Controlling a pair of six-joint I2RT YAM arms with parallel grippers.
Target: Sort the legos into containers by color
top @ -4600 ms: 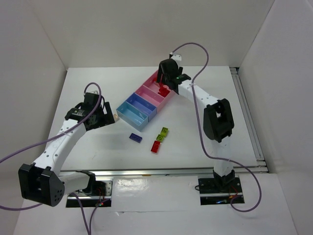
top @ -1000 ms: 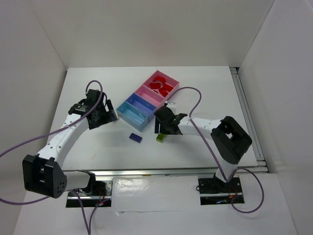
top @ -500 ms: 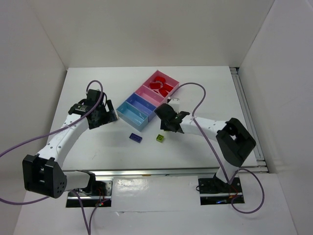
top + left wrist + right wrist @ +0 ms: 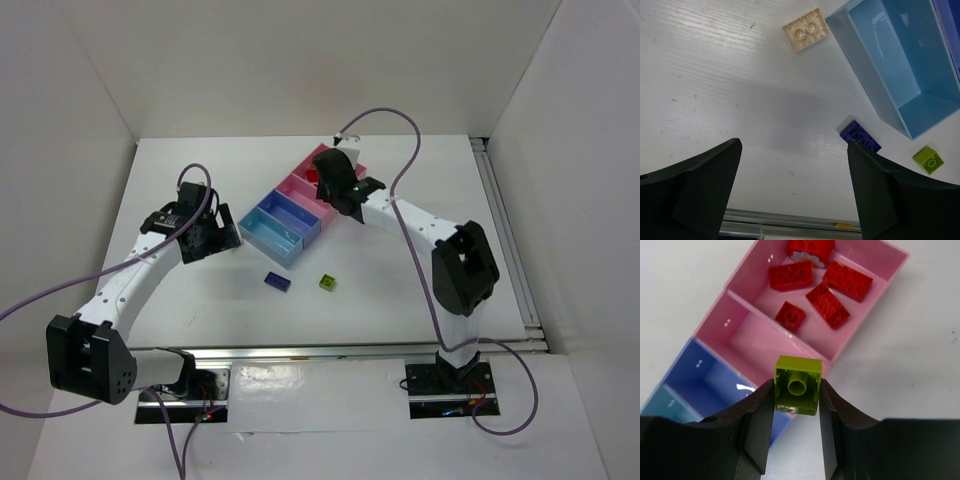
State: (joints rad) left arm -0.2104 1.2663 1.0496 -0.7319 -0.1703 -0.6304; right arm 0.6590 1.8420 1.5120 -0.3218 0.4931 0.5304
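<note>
My right gripper point(image 4: 798, 392) is shut on a lime-green lego point(image 4: 798, 385), held underside up above the near rim of the pink trays. Several red legos point(image 4: 827, 302) lie in the far pink tray point(image 4: 880, 260); the second pink tray point(image 4: 752, 335) holds nothing. From above, the right gripper point(image 4: 335, 185) hangs over the pink end of the containers point(image 4: 300, 200). On the table lie another lime-green lego point(image 4: 327, 283), a dark purple-blue lego point(image 4: 278, 281) and a tan lego point(image 4: 805, 36). My left gripper point(image 4: 794, 147) stands open and holds nothing, left of the light blue tray point(image 4: 867, 85).
White walls enclose the table on three sides. A metal rail point(image 4: 505, 230) runs along the right edge and another point(image 4: 790, 222) along the near edge. Purple cables point(image 4: 395, 120) loop above both arms.
My right gripper shut on a lime-green lego on the table, lifted it and carried it back over the pink trays. The left arm has moved only slightly.
</note>
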